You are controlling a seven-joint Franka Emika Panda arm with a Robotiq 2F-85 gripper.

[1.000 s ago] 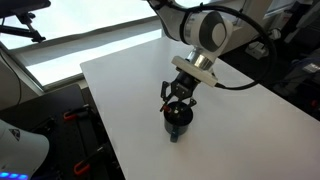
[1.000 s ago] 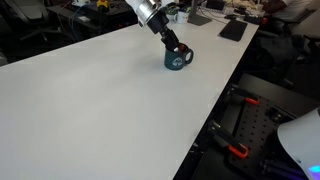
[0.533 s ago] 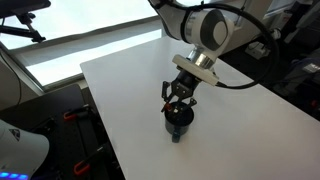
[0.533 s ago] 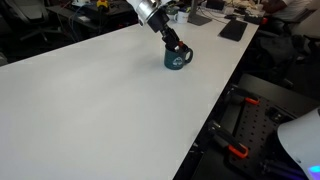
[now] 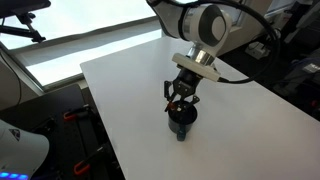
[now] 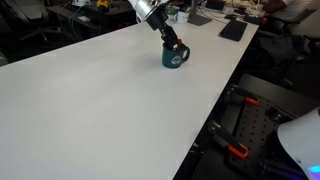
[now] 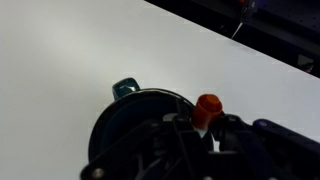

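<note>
My gripper [image 5: 181, 104] now pinches tight on the orange-ended object in the mug [image 5: 181, 126], and the mug shifts slightly from its earlier spot on the table [image 5: 125, 80], handle [image 7: 125, 88] at eleven o'clock: grip secured

The bottom edge of the wrist view cuts off the mug [image 7: 130, 130], and the fingers [image 7: 185, 150] above it are a dark blur. In both exterior views the fingertips disappear at the mug's rim, too small to tell whether they clamp the orange-ended object or merely touch.
</note>
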